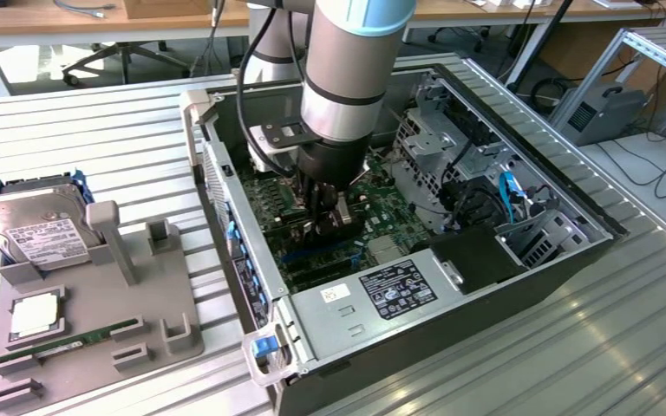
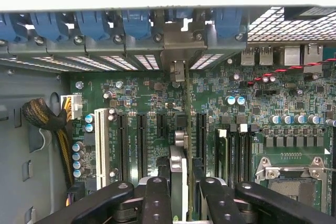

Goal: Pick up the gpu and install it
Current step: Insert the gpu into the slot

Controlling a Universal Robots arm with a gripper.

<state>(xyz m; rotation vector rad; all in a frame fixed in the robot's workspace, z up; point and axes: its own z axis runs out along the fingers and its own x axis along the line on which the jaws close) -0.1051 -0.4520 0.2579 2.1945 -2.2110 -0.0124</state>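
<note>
Exterior view: end effector (image 1: pixel 325 211) lowered inside open computer case (image 1: pixel 564 251) on slatted table (image 1: pixel 101 121), closed on the gpu (image 1: pixel 342 214), held edge-on above motherboard (image 1: pixel 397 212). White-labelled hard drive (image 1: pixel 35 230) and green RAM stick (image 1: pixel 67 342) on grey tray (image 1: pixel 79 303) at the exterior view's left; label text too small to read.

Wrist view: fingers (image 2: pixel 157 203) gripping the gpu (image 2: pixel 178 163), seen as a thin dark board with silvery bracket, upright among black slots (image 2: pixel 142 145); white slot (image 2: pixel 101 148), empty CPU socket (image 2: pixel 289 179), blue latches (image 2: pixel 94 24).
</note>
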